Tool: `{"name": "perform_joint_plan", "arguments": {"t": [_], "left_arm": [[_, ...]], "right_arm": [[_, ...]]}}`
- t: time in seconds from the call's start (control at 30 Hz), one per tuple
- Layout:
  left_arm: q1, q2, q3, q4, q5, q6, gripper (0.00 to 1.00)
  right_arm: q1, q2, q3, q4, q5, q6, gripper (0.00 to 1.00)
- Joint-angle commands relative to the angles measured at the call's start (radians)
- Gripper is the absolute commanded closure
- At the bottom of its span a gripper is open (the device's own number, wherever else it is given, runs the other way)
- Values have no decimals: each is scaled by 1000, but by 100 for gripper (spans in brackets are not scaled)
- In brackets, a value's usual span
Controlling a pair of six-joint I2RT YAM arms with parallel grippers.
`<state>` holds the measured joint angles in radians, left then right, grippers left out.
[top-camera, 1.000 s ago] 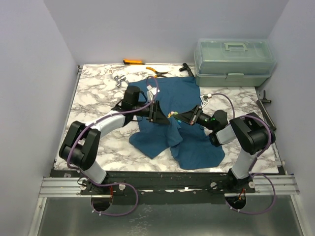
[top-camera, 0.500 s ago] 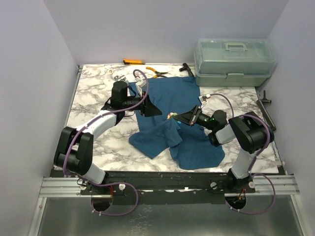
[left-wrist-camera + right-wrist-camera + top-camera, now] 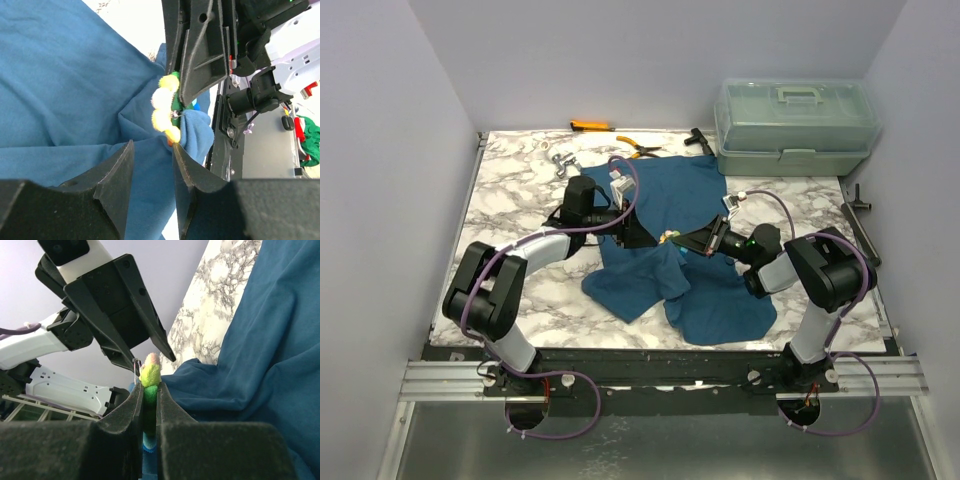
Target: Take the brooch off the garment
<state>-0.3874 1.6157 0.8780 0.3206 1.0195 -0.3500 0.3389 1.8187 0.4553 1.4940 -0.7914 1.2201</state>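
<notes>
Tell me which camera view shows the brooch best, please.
The left wrist view: the brooch appears large, from the side, with several beads distinct against the garment. The right wrist view shows it edge-on, mostly hidden, clamped in the right gripper. The top external view shows only a tiny bright speck.

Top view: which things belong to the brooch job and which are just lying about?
In the job:
- brooch, clamped in the right gripper
- garment
- left gripper, jaws apart, close to the brooch

Lying about:
- orange-handled tool
- pliers
- lidded plastic box
- small metal parts
</notes>
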Motion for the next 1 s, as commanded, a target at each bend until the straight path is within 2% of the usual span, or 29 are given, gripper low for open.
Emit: {"name": "perform_joint_plan", "arguments": {"t": [0.0, 0.33, 0.6, 0.83, 0.97], "left_arm": [[-26, 34, -4, 49, -15, 12, 61], [-84, 59, 21, 76, -1, -34, 60], [-90, 66, 27, 153, 33, -120, 74], [-90, 79, 16, 291, 79, -250, 62], [-90, 89, 11, 328, 95, -288, 63]], "right_arm": [[0, -14, 17, 216, -32, -5, 99], [0, -5, 17, 233, -46, 2, 99], [-1, 9, 20, 263, -61, 19, 99], [0, 19, 22, 284, -65, 30, 99], [-1, 19, 20, 282, -60, 29, 99]]}}
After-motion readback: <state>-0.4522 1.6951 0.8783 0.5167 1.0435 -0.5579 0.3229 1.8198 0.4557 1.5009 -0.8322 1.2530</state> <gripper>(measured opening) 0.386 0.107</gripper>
